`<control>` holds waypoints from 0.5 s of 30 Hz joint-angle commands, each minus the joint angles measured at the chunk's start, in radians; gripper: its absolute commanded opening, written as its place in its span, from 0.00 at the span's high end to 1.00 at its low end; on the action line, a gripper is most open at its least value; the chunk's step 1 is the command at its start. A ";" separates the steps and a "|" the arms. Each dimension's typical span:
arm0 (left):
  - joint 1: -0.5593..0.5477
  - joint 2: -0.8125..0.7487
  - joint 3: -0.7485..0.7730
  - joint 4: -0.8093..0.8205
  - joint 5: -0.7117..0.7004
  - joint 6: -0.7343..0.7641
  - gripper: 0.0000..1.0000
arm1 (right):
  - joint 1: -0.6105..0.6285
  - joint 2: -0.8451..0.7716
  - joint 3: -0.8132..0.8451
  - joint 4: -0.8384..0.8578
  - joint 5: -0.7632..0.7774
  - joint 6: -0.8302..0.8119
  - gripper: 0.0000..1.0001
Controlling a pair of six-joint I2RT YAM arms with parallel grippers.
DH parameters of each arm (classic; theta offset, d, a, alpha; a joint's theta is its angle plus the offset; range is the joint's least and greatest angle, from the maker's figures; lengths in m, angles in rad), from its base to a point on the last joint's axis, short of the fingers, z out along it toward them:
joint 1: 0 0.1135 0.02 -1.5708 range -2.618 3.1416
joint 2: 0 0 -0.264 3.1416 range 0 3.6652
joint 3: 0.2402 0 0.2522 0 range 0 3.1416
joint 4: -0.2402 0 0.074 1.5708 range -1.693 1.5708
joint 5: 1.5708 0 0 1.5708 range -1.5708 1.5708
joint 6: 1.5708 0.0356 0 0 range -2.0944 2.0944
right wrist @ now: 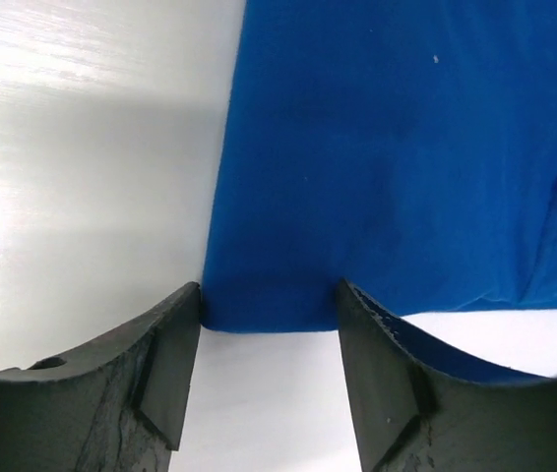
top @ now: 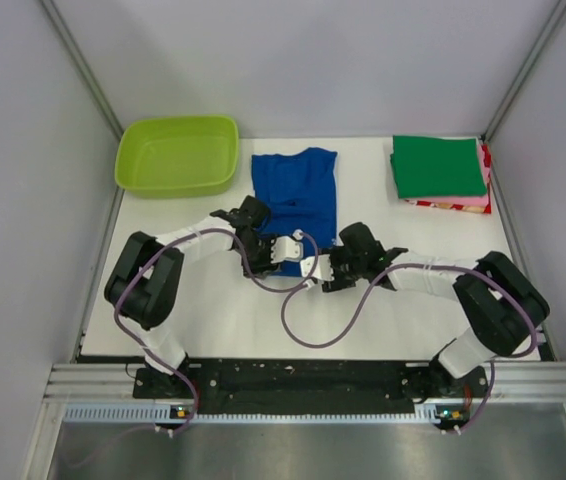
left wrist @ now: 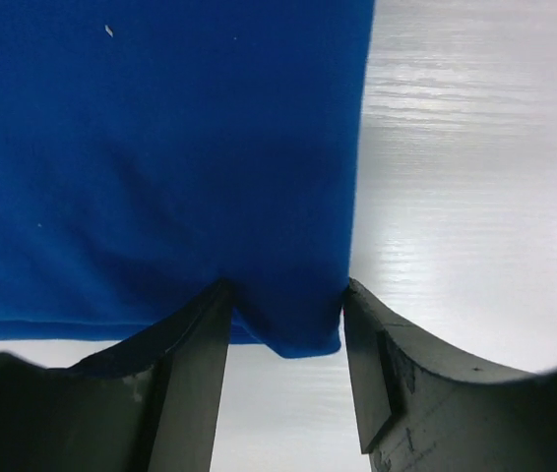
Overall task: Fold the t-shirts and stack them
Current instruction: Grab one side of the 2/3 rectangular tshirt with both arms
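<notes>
White worktop [top: 223,320]. Far left: lime-green tub [top: 178,155], upright. Centre, toward the far edge: blue t-shirt [top: 295,190], flat, folded narrow. Far right: folded stack, green t-shirt [top: 438,165] over pink t-shirt [top: 484,178] over red t-shirt [top: 445,207]. Left pincer [top: 255,217] and right pincer [top: 353,242] low at the blue shirt's near corners, one each side.

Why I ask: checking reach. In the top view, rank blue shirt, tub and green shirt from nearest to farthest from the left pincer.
1. Blue shirt, centre; its near corner sits between the fingers of the left pincer.
2. Tub, far left.
3. Green shirt, far right.
</notes>
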 commanded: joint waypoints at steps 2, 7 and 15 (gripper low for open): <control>-0.018 0.046 -0.006 0.061 -0.096 -0.023 0.51 | 0.005 0.056 0.016 0.047 -0.024 0.010 0.56; -0.021 0.028 0.026 -0.012 -0.104 -0.063 1.00 | 0.011 0.050 0.040 -0.031 -0.009 0.021 1.00; -0.023 -0.196 -0.005 -0.292 -0.039 -0.077 1.00 | 0.152 -0.183 0.088 -0.328 0.041 0.068 1.00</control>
